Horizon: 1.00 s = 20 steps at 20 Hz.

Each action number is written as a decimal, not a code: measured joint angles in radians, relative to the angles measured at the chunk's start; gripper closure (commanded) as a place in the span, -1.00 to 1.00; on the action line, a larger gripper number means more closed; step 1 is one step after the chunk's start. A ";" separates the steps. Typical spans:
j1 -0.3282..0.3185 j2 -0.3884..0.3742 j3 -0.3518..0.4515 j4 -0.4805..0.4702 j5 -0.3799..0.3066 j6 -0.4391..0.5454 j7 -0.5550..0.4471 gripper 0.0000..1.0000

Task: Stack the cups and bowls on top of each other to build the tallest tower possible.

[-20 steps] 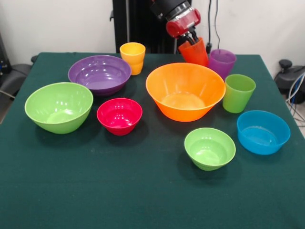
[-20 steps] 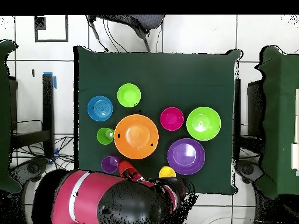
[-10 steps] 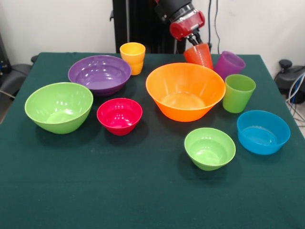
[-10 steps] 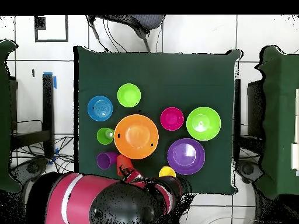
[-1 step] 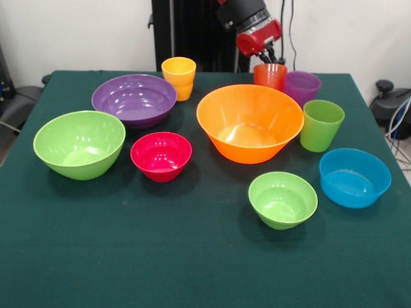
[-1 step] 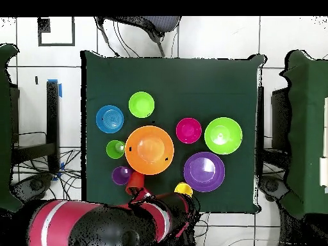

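The gripper (image 5: 273,56) is seen directly above the red-orange cup (image 5: 270,74), which is tilted behind the orange bowl (image 5: 250,122) and just beside the purple cup (image 5: 302,85); whether the fingers are spread or pinched on the rim cannot be told, the tips being hidden. A snagged rim could tip the cup into its purple neighbour. Half a second earlier both cups were tilted; now only the purple one is upright. All six bowls lie unstacked on the green table (image 5: 160,256).
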<state>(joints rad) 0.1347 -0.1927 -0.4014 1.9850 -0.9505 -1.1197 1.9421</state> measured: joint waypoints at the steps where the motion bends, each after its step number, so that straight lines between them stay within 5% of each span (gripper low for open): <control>1: 0.005 0.000 -0.002 0.000 0.000 0.012 0.000 1.00; 9: 0.079 0.000 -0.024 -0.002 0.000 0.263 0.000 1.00; 20: 0.081 -0.003 -0.033 -0.002 0.004 0.346 0.000 1.00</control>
<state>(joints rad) 0.2157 -0.1953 -0.4345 1.9832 -0.9467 -0.7735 1.9421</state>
